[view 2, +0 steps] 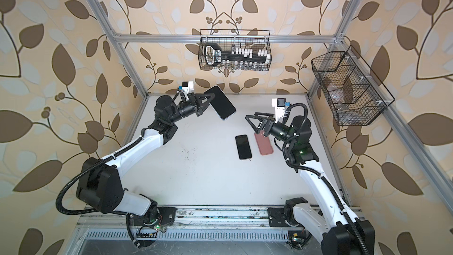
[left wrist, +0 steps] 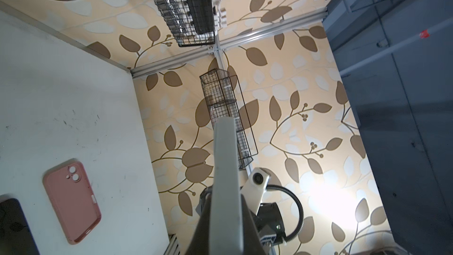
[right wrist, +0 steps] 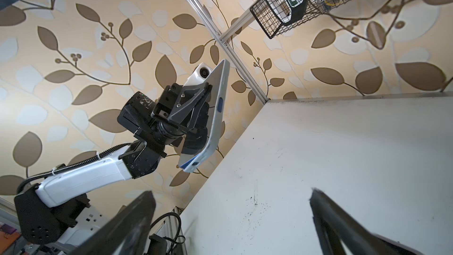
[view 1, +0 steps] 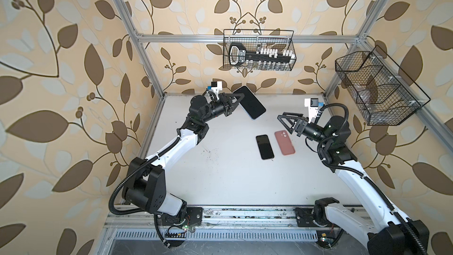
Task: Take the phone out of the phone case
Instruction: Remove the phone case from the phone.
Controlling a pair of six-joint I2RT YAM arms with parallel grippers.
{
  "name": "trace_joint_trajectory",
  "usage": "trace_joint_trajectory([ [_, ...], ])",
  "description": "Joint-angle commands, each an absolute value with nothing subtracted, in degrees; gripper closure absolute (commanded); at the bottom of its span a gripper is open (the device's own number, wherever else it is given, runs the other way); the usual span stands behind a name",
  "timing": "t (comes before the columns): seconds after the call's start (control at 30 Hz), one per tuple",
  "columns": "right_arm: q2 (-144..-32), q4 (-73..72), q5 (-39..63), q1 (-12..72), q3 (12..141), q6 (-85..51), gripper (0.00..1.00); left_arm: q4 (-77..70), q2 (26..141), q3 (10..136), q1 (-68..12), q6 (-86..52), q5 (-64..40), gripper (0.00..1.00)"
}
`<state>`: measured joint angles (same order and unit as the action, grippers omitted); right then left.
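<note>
The left gripper (view 1: 239, 99) pinches the dark-screened phone in its pale blue-grey case (view 1: 252, 107), which is tilted in the air over the far part of the white table (view 1: 215, 172). A bare black slab phone (view 1: 264, 146) and a pink soft case (view 1: 284, 142) lie side by side, apart. Above them the right gripper (view 1: 284, 123) gapes wide, empty. The cased phone looks presented for stripping, so the right arm should next reach across and peel a corner.

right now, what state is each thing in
left gripper: shut on cased phone, off the table
cased phone: tilted, inside its pale case
right gripper: open, empty, above the table
black phone: flat on table, screen up
pink case: flat on table, open side up, beside black phone
</note>
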<state>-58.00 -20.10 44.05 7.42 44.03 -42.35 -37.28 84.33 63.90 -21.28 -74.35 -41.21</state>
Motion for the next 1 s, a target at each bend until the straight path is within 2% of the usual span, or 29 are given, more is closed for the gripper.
trace_joint_trajectory([
  [0.0, -60.3, -23.8, 49.0, 7.1, 46.0, -46.7, 0.00, -39.5, 83.6, 68.3, -21.3, -68.2, -49.9, 1.00],
  [0.17, -62.6, -23.4, 50.0, 8.1, 47.5, -45.6, 0.05, -31.3, 82.8, 70.6, -21.3, -60.5, -53.7, 1.00],
  [0.4, -66.1, -19.4, 54.3, 11.6, 51.3, -41.7, 0.16, -22.1, 80.9, 73.2, -21.3, -52.9, -55.5, 1.00],
  [0.47, -66.6, -13.8, 56.3, 11.8, 54.0, -37.6, 0.17, -20.5, 81.4, 74.1, -21.3, -51.4, -57.2, 1.00],
  [0.67, -69.9, 15.6, 59.1, 12.6, 65.0, -15.6, 0.17, -2.4, 82.0, 79.5, -21.0, -33.8, -61.5, 1.00],
  [0.8, -71.2, 24.7, 59.1, 13.7, 67.2, -6.6, 0.17, 3.4, 82.0, 81.1, -19.3, -27.9, -65.2, 1.00],
  [0.97, -73.7, 36.4, 55.3, 16.6, 70.2, 4.6, 0.18, 3.1, 84.6, 81.9, -18.2, -25.4, -72.1, 1.00],
])
